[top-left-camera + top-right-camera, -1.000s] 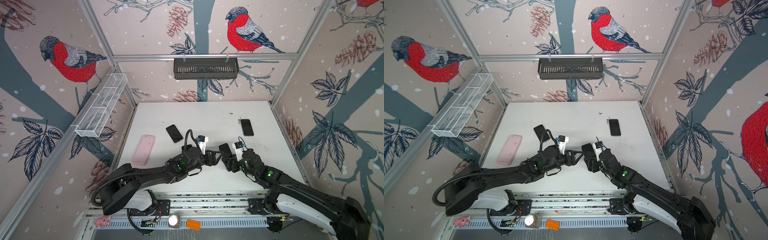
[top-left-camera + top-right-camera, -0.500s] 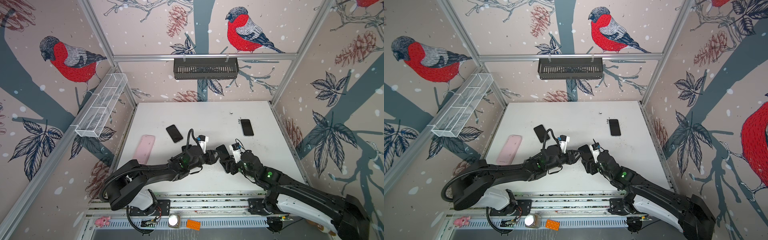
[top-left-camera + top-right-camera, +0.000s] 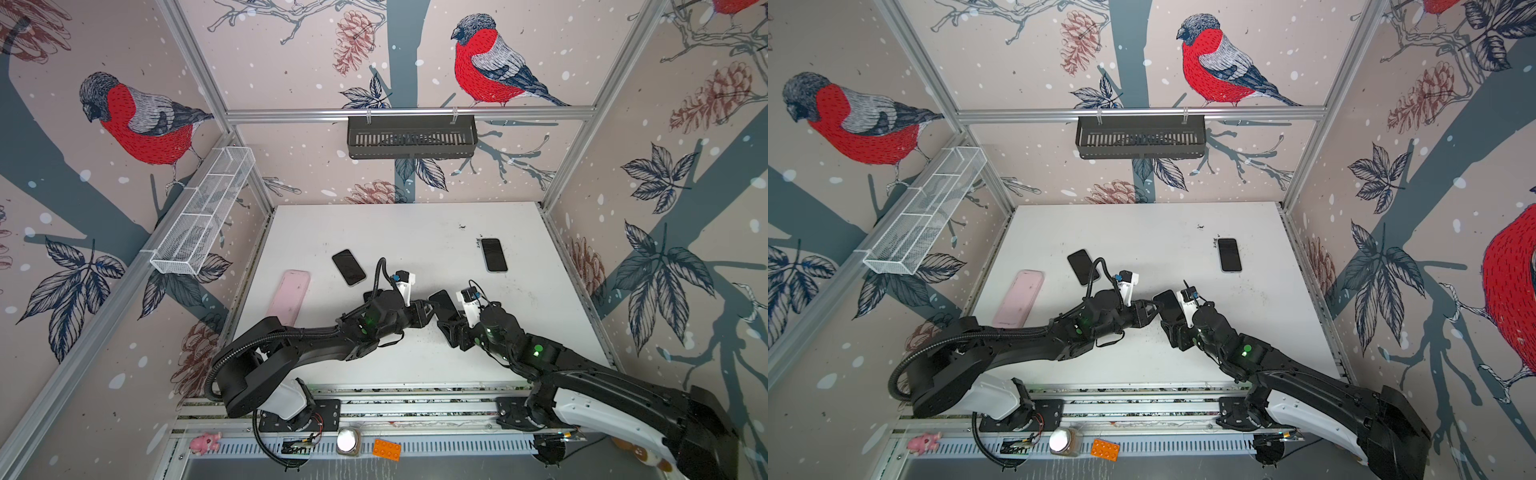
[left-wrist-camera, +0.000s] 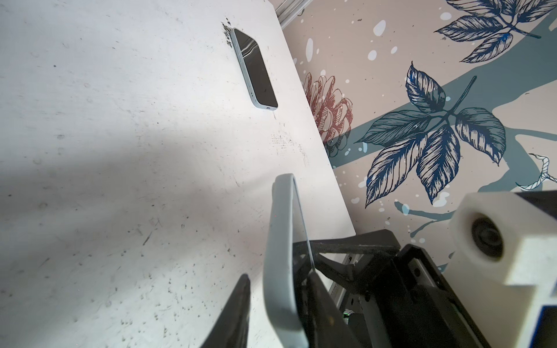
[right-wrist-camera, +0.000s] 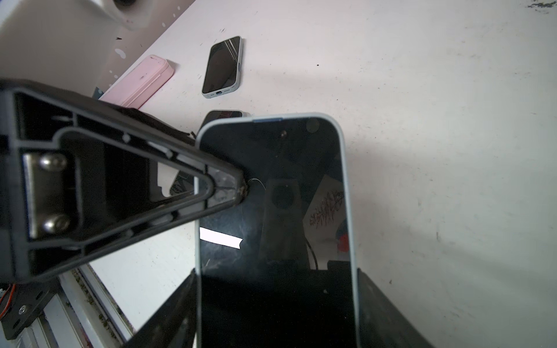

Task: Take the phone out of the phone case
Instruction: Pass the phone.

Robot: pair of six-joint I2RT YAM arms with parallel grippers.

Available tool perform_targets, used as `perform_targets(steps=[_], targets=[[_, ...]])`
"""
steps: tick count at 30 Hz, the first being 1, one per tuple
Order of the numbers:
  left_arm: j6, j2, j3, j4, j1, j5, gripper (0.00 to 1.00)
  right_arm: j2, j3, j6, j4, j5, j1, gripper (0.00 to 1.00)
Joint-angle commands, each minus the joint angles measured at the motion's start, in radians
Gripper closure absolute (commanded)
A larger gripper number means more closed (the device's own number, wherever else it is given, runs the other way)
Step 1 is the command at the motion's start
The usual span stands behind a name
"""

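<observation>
Four phones and one loose case are counted over the white table [image 3: 415,224]. From the left, a pink case [image 3: 289,297] is laid flat at 9 o'clock and a dark-screened phone [image 3: 349,267] at 10 o'clock. A second phone [image 5: 224,114] is largely hidden beneath the left arm, the held phone [image 3: 441,300] is raised near the centre, and a fourth phone [image 3: 493,254] is laid at 2 o'clock, well apart. Two containers are counted. A white wire basket [image 3: 199,216], split into compartments, is fixed to the wall at 9 o'clock, with wallpaper seen through its mesh. A black slatted basket [image 3: 411,137] is hung on the rail at 12 o'clock, its inside hidden. The held phone is shown with a glossy black screen full of reflections, seated in a pale grey-blue phone case [image 4: 280,241] with rounded corners, and tilted clear of the table. The left gripper [image 3: 432,305] is set astride one long edge, jaws narrowly parted. One finger [image 5: 229,183] is touching the screen, the other just beside the back. The right gripper [image 5: 277,301] is clamped on both long edges at the lower end.
</observation>
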Motion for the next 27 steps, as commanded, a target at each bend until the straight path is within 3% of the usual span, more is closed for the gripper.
perform_targets(steps=[1, 4, 12, 15, 17, 22, 27], targets=[[-0.012, 0.005, 0.003, 0.035, 0.006, -0.005, 0.76, 0.001, -0.002, -0.007, 0.079, 0.009, 0.009, 0.6], [-0.015, 0.008, 0.002, 0.039, 0.008, -0.001, 0.86, 0.001, -0.005, -0.009, 0.078, 0.018, 0.014, 0.61], [-0.039, 0.004, -0.002, 0.054, 0.009, 0.012, 1.0, -0.003, -0.01, -0.01, 0.09, 0.034, 0.017, 0.59], [-0.04, -0.015, -0.004, 0.052, 0.009, -0.002, 1.0, -0.01, -0.011, -0.003, 0.09, 0.041, 0.018, 0.28], [-0.036, -0.038, -0.01, 0.042, 0.01, -0.027, 1.0, -0.022, -0.011, 0.009, 0.087, 0.052, 0.019, 0.17], [-0.034, -0.103, -0.006, -0.029, 0.017, -0.127, 1.0, -0.088, -0.014, 0.072, 0.095, 0.054, 0.019, 0.01], [-0.105, -0.212, -0.072, 0.02, 0.06, -0.217, 1.0, -0.172, -0.009, 0.161, 0.12, 0.014, 0.019, 0.0]])
